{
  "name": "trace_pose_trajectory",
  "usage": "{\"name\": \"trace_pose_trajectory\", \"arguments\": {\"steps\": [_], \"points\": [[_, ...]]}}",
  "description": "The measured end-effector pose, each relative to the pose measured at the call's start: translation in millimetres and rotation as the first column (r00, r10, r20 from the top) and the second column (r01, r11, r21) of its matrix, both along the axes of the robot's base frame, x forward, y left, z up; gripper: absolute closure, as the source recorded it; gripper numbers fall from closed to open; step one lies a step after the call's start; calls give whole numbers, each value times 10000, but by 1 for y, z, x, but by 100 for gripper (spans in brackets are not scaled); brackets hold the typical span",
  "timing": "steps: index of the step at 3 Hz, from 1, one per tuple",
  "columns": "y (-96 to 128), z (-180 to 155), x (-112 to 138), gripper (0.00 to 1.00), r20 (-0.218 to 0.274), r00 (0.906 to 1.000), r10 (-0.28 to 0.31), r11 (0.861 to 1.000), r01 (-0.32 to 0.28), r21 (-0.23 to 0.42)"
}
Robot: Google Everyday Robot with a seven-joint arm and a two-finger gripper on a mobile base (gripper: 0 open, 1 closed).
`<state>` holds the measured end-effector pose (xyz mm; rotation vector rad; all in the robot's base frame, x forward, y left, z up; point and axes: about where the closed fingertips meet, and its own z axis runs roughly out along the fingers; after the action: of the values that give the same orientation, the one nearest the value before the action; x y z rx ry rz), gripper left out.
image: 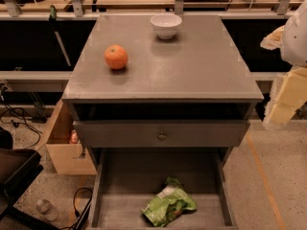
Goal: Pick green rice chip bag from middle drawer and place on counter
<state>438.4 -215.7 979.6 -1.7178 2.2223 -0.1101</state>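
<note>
The green rice chip bag [168, 206] lies in the middle drawer [120, 176], low in the frame, near the drawer's front. The drawer is pulled out. The pincer [285, 97] hangs at the right edge of the frame, beside the worktop [201, 71] and well apart from the bag. It is not holding the bag. I cannot tell if it is wide or narrow.

Here is what I think could go wrong. The grey drawer front [160, 134] with the little knob sits just above the open drawer. The arm could bump it on the way down, or the bag could catch on it on the way up.

The bag looks crumpled and shiny, so I think it is slippery. A pinch on a loose fold could let it slide out and drop back in or onto the floor. A hard squeeze could crush the chips.

Up on the worktop, at the upper left, sits an orange [116, 57]. A nudge could make it roll off. The white bowl [166, 26] at the top could get knocked too.
</note>
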Motion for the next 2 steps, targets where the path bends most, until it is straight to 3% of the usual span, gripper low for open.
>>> {"name": "trace_pose_trajectory", "arguments": {"steps": [1, 2], "points": [[4, -2, 1, 0, 78, 10000, 33, 10000, -33, 83], [19, -28, 7, 0, 47, 10000, 52, 9966, -55, 827]]}}
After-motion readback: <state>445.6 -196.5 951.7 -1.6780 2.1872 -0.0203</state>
